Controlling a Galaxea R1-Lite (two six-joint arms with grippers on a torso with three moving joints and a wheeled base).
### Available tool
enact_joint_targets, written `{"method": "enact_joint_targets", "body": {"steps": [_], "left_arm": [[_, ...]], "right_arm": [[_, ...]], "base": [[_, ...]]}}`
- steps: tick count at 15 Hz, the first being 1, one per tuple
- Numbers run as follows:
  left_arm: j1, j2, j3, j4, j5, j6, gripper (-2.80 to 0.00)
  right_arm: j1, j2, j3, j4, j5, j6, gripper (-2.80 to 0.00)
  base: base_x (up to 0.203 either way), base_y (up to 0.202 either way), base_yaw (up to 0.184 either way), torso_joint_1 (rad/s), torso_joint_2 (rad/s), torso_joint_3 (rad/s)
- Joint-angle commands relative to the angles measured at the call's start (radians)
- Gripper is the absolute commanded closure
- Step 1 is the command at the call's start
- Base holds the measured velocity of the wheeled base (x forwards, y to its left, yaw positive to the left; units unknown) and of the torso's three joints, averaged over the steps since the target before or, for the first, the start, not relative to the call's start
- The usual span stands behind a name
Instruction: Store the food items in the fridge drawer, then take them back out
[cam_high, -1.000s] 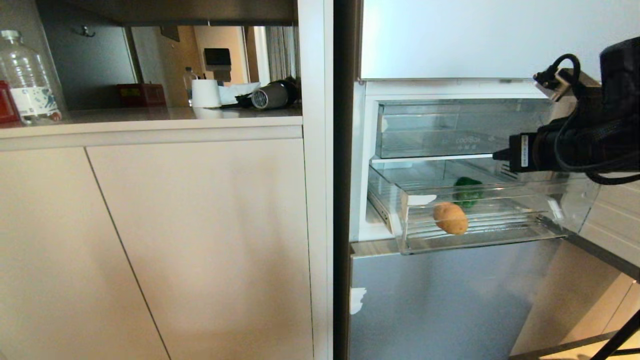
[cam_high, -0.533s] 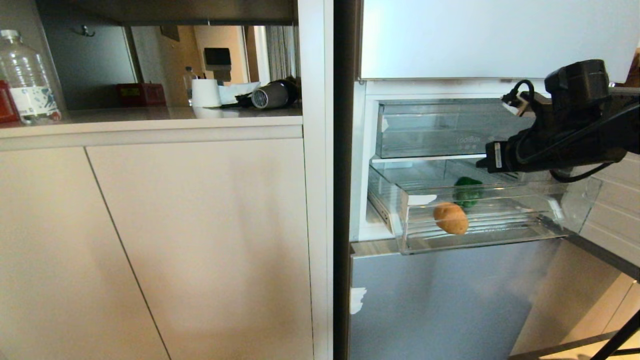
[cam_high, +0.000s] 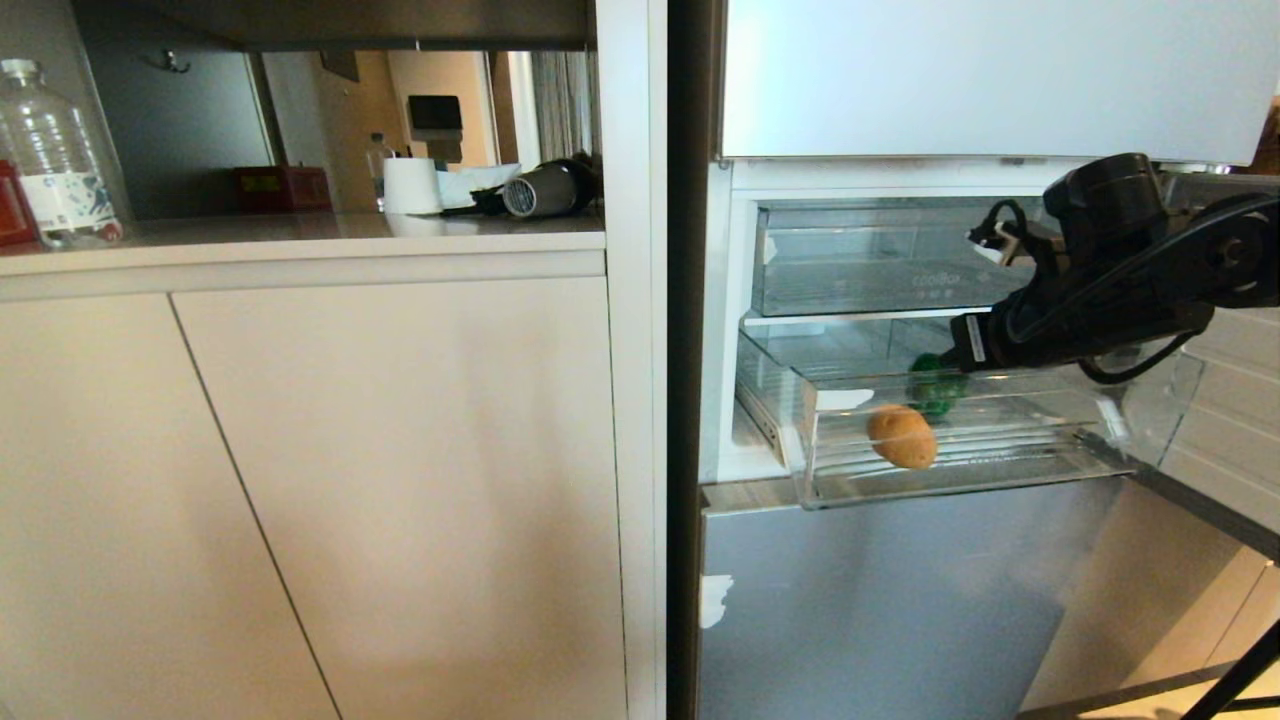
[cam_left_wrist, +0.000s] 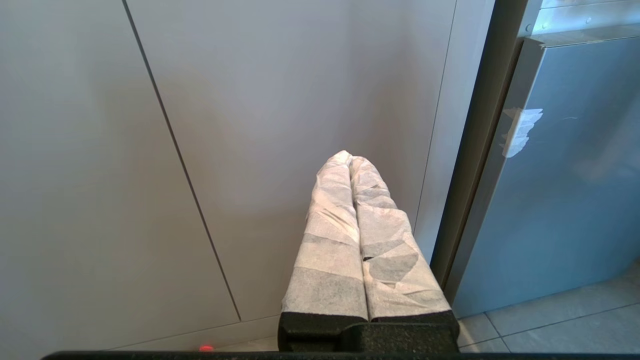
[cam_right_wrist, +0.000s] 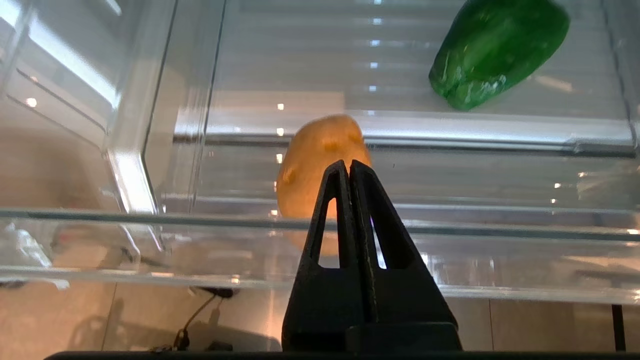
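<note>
Fridge drawer (cam_high: 960, 480) pulled out, two food items inside, both grippers clenched and empty.

Potato (cam_high: 902, 436) near the drawer's front wall; pepper (cam_high: 936, 384) at its 1 o'clock, further back, apart from it. Right gripper (cam_right_wrist: 348, 167) above the drawer's front rim, pointed down at the potato, fingers pressed together, touching nothing. Left gripper (cam_left_wrist: 350, 159) low before the cabinet doors, wrapped fingers pressed together. Bottle (cam_high: 55, 160) on desk (cam_high: 300, 235), at 9 o'clock of the fridge.

The right arm (cam_high: 1110, 300) is black and chunky, with looping black cables and a small white label. The left gripper's fingers (cam_left_wrist: 330, 240) are wrapped in white tape.
</note>
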Motion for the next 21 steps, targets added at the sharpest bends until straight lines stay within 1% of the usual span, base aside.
{"method": "enact_joint_targets", "body": {"steps": [1,5,9,14,17,19,21], "left_arm": [[0.0,-0.002,0.0,0.0,0.0,0.0,0.0],[0.0,-0.002,0.0,0.0,0.0,0.0,0.0],[0.001,-0.002,0.0,0.001,0.0,0.0,0.0],[0.0,-0.001,0.0,0.001,0.0,0.0,0.0],[0.0,-0.002,0.0,0.001,0.0,0.0,0.0],[0.0,-0.002,0.0,0.0,0.0,0.0,0.0],[0.0,-0.002,0.0,0.001,0.0,0.0,0.0]], "right_arm": [[0.0,0.004,-0.011,0.024,0.001,-0.009,0.0],[0.0,-0.001,-0.054,0.133,0.001,-0.022,0.0],[0.0,-0.039,-0.114,0.319,-0.001,-0.046,0.0],[0.001,-0.126,-0.087,0.424,0.001,-0.053,0.0],[0.003,-0.17,-0.028,0.433,0.002,-0.056,0.0],[0.003,-0.177,-0.025,0.426,0.004,-0.05,0.0],[0.001,-0.171,-0.027,0.371,0.008,-0.046,0.0]], "base": [[0.0,0.0,0.0,0.0,0.0,0.0],[0.0,0.0,0.0,0.0,0.0,0.0],[0.0,0.0,0.0,0.0,0.0,0.0],[0.0,0.0,0.0,0.0,0.0,0.0],[0.0,0.0,0.0,0.0,0.0,0.0],[0.0,0.0,0.0,0.0,0.0,0.0],[0.0,0.0,0.0,0.0,0.0,0.0]]}}
